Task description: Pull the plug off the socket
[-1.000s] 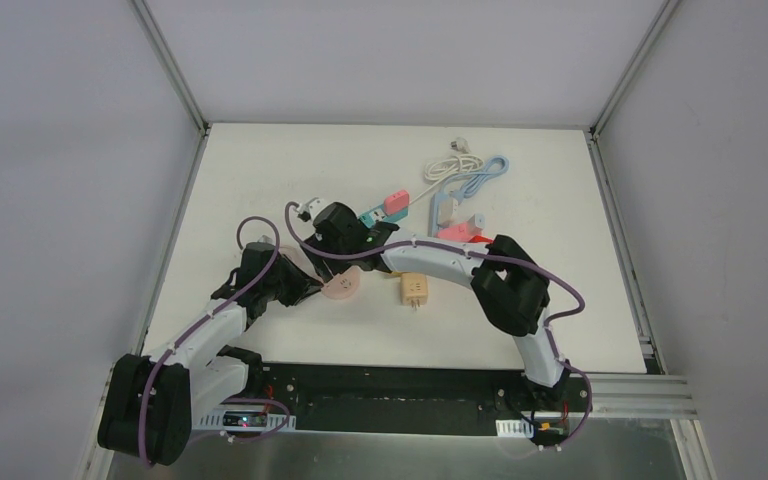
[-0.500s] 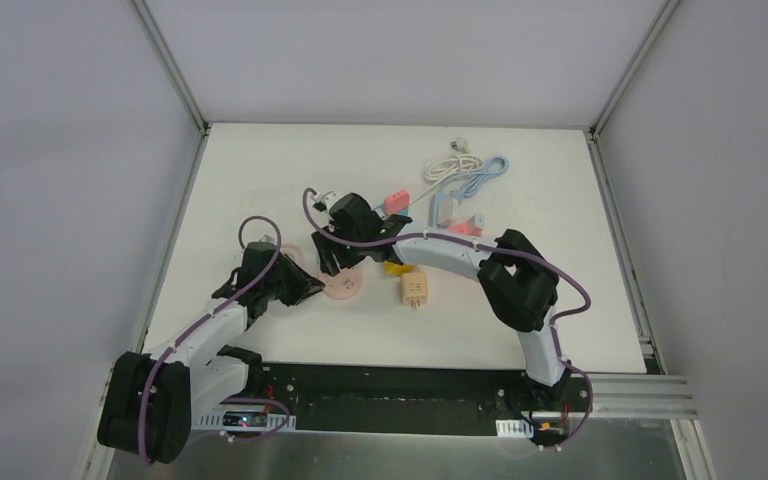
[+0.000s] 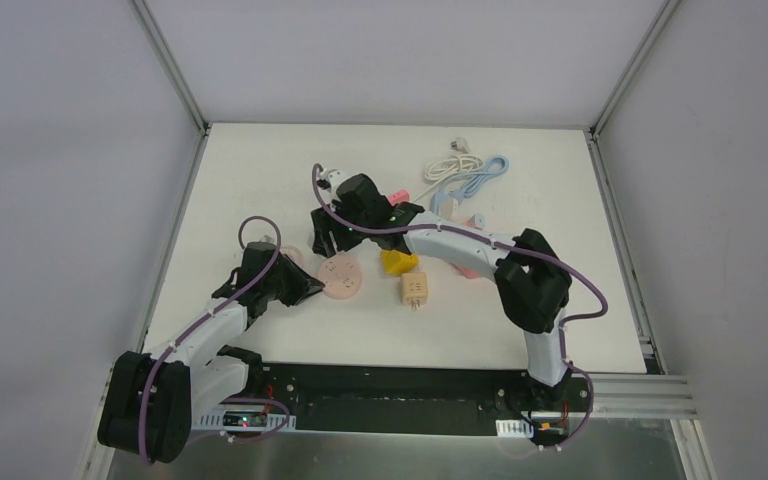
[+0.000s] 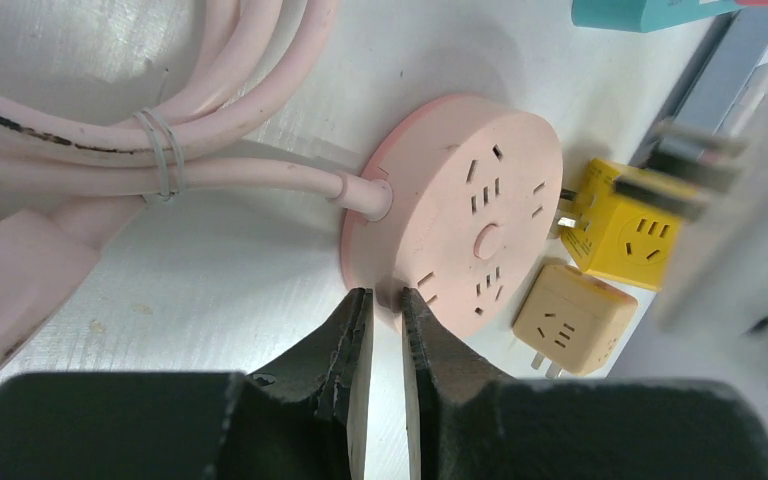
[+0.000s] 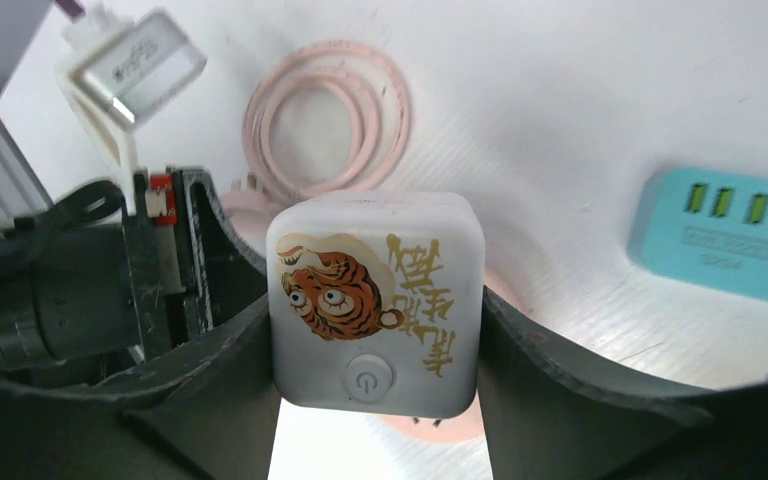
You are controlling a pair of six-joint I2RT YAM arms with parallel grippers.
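Note:
The round pink socket point(image 3: 343, 277) lies flat on the white table, its face bare point(image 4: 460, 205). My left gripper point(image 4: 385, 300) is shut, with its tips resting against the socket's near rim. The plug point(image 5: 373, 300) is a white cube with a tiger picture and a power button. My right gripper point(image 5: 375, 330) is shut on it and holds it above the table, with a bit of the socket point(image 5: 440, 425) showing below. In the top view the right gripper point(image 3: 330, 232) hangs just behind the socket, and the plug is hidden by it.
A yellow adapter point(image 3: 398, 262) and a beige adapter point(image 3: 415, 290) lie right of the socket. The socket's pink cable coil point(image 3: 290, 258) sits to its left. A teal power strip point(image 5: 730, 235) and white and blue cables point(image 3: 465, 170) lie further back.
My right gripper has moved back and away from the socket with the plug in it, leaving the socket's face uncovered. The left arm has stayed put.

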